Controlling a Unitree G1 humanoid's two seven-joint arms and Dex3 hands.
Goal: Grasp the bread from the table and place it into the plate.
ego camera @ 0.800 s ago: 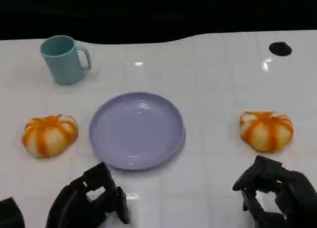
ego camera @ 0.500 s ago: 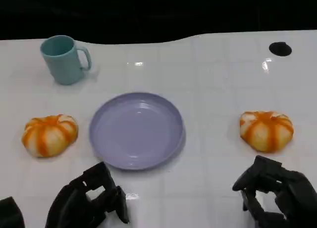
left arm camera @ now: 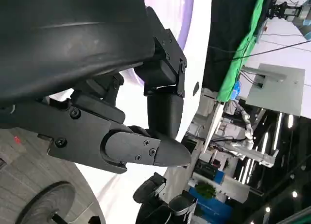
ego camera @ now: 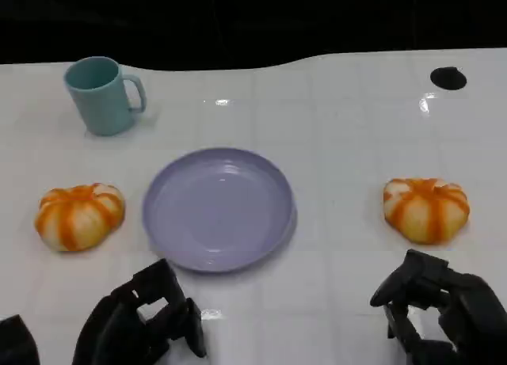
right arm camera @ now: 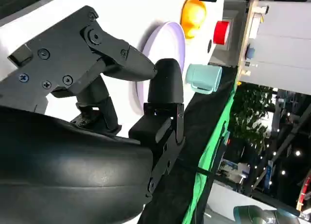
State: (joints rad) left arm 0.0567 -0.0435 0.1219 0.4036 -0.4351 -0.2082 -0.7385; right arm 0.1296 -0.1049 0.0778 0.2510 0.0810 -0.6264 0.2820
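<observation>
Both hands, left hand (ego camera: 142, 321) and right hand (ego camera: 440, 313), hover empty with fingers closed near the table's (ego camera: 341, 112) front edge. Two bread rolls, left roll (ego camera: 79, 215) and right roll (ego camera: 426, 209), flank the plate (ego camera: 219, 208).

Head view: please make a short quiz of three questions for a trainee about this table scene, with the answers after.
1. True or false: the purple plate already holds a bread.
2. Which bread lies nearer the teal mug: A) the left bread, B) the right bread?
3. Fill in: the left hand and the right hand both hold ____.

Key: 1 false, the plate is empty; 2 A; 3 nothing, both hands sit near the table's front edge, apart from the breads.
</observation>
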